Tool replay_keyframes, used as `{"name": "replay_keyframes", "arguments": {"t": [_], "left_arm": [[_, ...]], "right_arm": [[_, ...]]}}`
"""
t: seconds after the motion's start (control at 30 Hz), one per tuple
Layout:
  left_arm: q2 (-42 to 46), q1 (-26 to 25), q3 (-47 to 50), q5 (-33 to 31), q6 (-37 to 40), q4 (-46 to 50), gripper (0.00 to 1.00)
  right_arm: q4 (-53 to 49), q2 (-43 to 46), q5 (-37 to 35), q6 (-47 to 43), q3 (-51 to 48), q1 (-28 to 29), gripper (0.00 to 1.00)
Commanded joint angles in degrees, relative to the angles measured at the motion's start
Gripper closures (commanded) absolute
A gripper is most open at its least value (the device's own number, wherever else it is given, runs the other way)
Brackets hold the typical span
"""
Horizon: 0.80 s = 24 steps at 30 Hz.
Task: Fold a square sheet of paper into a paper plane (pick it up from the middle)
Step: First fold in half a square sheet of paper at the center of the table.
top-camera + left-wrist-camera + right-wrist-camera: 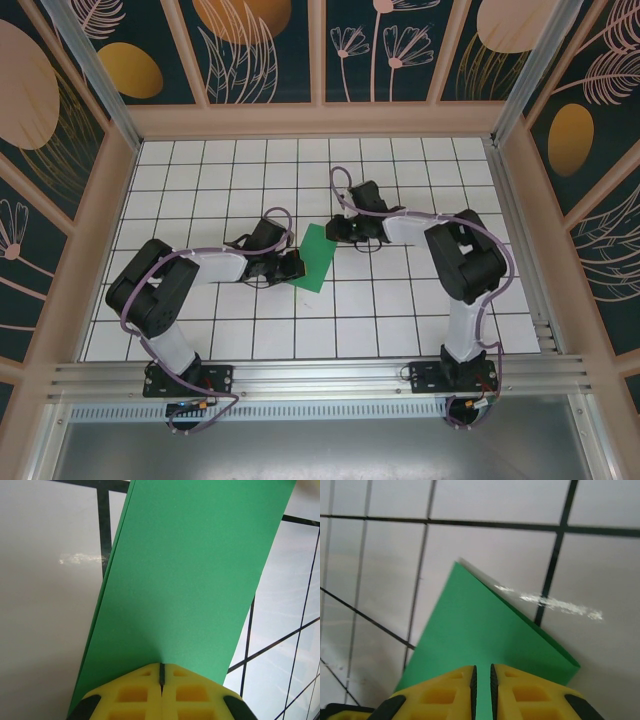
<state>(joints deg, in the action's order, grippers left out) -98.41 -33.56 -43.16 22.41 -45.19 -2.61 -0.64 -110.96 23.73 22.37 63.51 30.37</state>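
Note:
The green sheet of paper lies mid-table as a long folded shape, slanting between both arms. In the left wrist view the sheet of paper runs away from my left gripper, whose yellow fingers are pressed together on its near edge; a second layer shows along the left side. My left gripper is at the sheet's lower left. My right gripper is at its upper right end. There my right gripper hovers low over the paper, with a narrow gap between its jaws through which green shows.
The white gridded tabletop spreads around the paper. Wooden walls enclose the back and sides, and an aluminium rail runs along the front by the arm bases.

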Motion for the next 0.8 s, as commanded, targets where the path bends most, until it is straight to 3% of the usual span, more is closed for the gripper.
{"name": "replay_keyframes", "arguments": {"t": [0.0,0.77], "left_arm": [[-2.9,0.2,1.3,-7.8,1.6,7.2,0.97],[-3.4,0.2,3.0,-7.4,1.5,7.0,0.97]], "right_arm": [[-1.2,-2.1,1.6,-1.0,2.3,-0.5,0.83],[-1.2,-6.0,-2.4,-2.9,3.7,-7.6,0.83]]}}
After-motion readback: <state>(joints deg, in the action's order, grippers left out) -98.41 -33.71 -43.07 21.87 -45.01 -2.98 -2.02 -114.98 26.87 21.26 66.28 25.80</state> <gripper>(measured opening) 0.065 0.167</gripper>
